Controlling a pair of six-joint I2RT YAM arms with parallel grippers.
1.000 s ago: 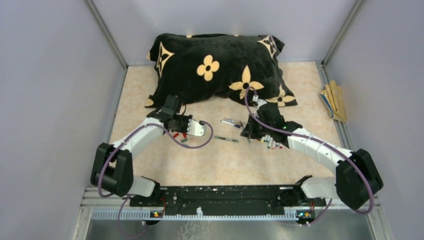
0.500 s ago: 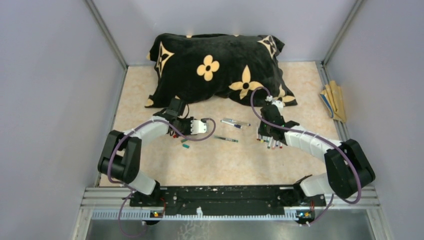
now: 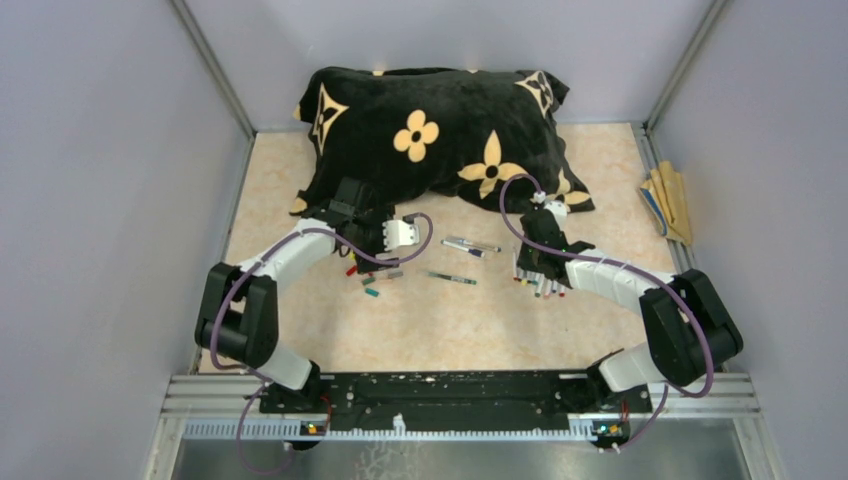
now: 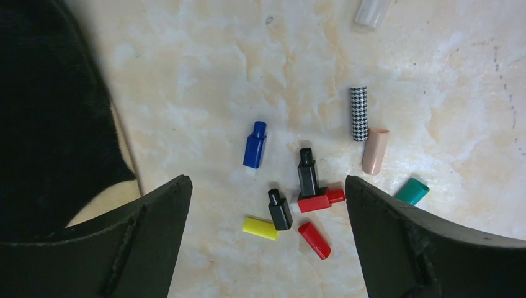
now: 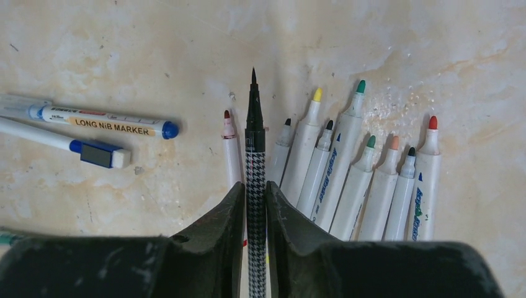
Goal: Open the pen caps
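Several loose pen caps lie under my left gripper (image 4: 267,183), whose jaws stand wide open and empty: a blue cap (image 4: 255,144), black caps (image 4: 307,173), red caps (image 4: 314,240), a yellow cap (image 4: 260,228), a houndstooth cap (image 4: 358,113), a beige cap (image 4: 374,151) and a teal cap (image 4: 412,191). My right gripper (image 5: 254,186) holds its jaws close against an uncapped houndstooth pen (image 5: 254,143). That pen lies in a row of several uncapped white pens (image 5: 347,180). In the top view the row (image 3: 542,286) sits under the right gripper (image 3: 535,262).
Two capped blue-and-white markers (image 5: 105,122) lie left of the row, and another pen (image 3: 452,277) lies mid-table. A black pillow with tan flowers (image 3: 435,135) fills the back. Tan sticks (image 3: 668,205) lie at the right wall.
My left gripper has opened wide and pulled back a little toward the pillow. My right arm has swung right and set the houndstooth pen down among the white pens.
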